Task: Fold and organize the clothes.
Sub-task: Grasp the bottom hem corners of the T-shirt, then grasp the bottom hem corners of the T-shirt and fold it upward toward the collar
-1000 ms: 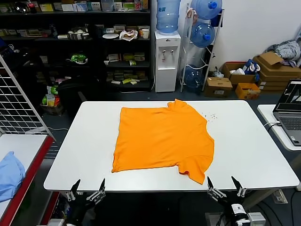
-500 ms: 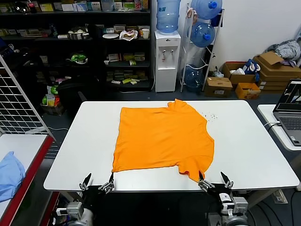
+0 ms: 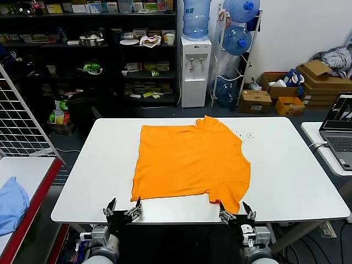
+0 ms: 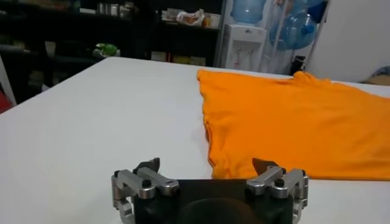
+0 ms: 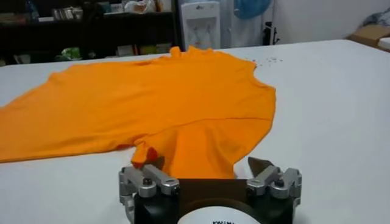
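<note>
Jaws of both grippers stand spread and hold nothing. Left gripper sits at the near edge of the white rectangular surface, just beside the near left corner of the bright orange short-sleeved cotton T-shirt, which lies flat in the middle of that surface. Right gripper is at the same near edge, at the T-shirt's near sleeve, one jaw touching the sleeve hem.
</note>
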Controlling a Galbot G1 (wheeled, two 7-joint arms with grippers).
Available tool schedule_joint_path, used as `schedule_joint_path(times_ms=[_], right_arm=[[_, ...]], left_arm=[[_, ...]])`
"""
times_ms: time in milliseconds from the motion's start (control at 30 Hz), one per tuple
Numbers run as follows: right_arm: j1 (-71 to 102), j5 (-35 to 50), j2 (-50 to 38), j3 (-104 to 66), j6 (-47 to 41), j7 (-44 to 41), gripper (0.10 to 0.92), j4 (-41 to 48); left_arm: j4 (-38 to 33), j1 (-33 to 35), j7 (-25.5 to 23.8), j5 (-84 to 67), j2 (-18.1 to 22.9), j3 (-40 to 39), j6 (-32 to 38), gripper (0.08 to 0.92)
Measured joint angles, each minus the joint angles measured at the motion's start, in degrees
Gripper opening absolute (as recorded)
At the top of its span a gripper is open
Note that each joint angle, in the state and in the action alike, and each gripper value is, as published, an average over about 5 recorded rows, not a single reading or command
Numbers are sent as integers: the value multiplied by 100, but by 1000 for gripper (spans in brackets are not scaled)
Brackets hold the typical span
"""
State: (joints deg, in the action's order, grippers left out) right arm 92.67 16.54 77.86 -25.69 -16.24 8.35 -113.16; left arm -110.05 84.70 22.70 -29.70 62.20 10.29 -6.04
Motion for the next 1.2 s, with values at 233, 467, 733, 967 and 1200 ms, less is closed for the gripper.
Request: schedule_joint_path(times_ms=[233, 467, 733, 967, 1200], right_arm=[[14, -76, 27, 25, 10, 36, 504, 12], [35, -105, 54, 29, 43, 64, 304, 1], [83, -109, 59, 34, 129, 108, 122, -36], [172, -75, 9, 74, 243, 156, 122, -140], [459, -60, -112, 105, 376, 250, 122, -432]], left_arm=[[115, -175, 40, 15, 104, -159, -72, 675], [206, -259, 34, 22, 157, -265, -76, 476], [291, -340, 50, 37, 219, -316, -74, 242], [265, -305, 92, 32, 226, -329, -73, 92], [92, -176, 187, -62, 148, -322, -102, 92]])
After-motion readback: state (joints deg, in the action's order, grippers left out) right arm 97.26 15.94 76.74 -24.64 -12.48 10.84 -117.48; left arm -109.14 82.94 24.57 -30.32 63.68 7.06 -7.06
